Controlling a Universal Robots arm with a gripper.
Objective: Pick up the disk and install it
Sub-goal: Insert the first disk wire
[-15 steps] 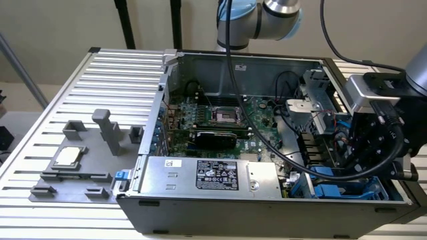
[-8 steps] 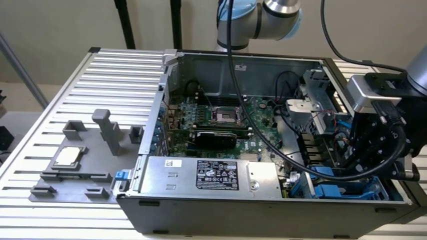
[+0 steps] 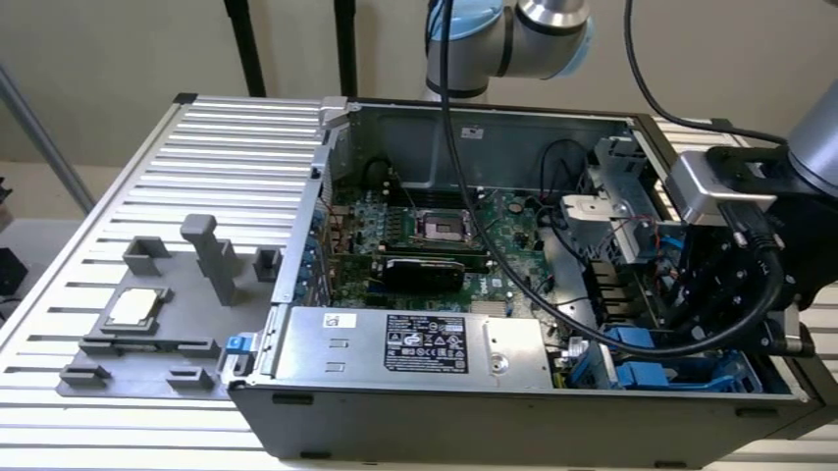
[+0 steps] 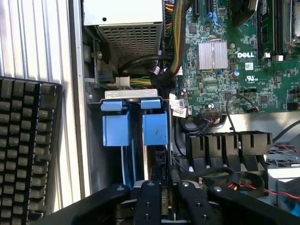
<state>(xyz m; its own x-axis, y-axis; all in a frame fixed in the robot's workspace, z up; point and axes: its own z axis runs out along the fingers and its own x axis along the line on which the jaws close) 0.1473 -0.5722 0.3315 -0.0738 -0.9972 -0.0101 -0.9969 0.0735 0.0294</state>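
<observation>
The disk (image 4: 154,127) stands on edge in the drive bay at the corner of the open computer case (image 3: 524,417), its blue carrier frame showing beside a second blue carrier (image 4: 116,129). My gripper (image 4: 164,202) reaches down into that bay at the exterior view's right. Its black fingers (image 4: 147,204) stand close together on the near end of the disk, and a thin brownish edge shows between them. In the exterior view the gripper body (image 3: 720,285) hangs over the blue bay parts (image 3: 654,373) and hides the fingertips.
A large grey box with a black label (image 3: 406,343) lies along the case front beside the green motherboard (image 3: 433,235). Cables run near the bay (image 4: 159,70). A grey fixture holding a square chip (image 3: 135,307) sits on the slatted table (image 3: 223,147). A black keyboard (image 4: 28,150) lies outside the case.
</observation>
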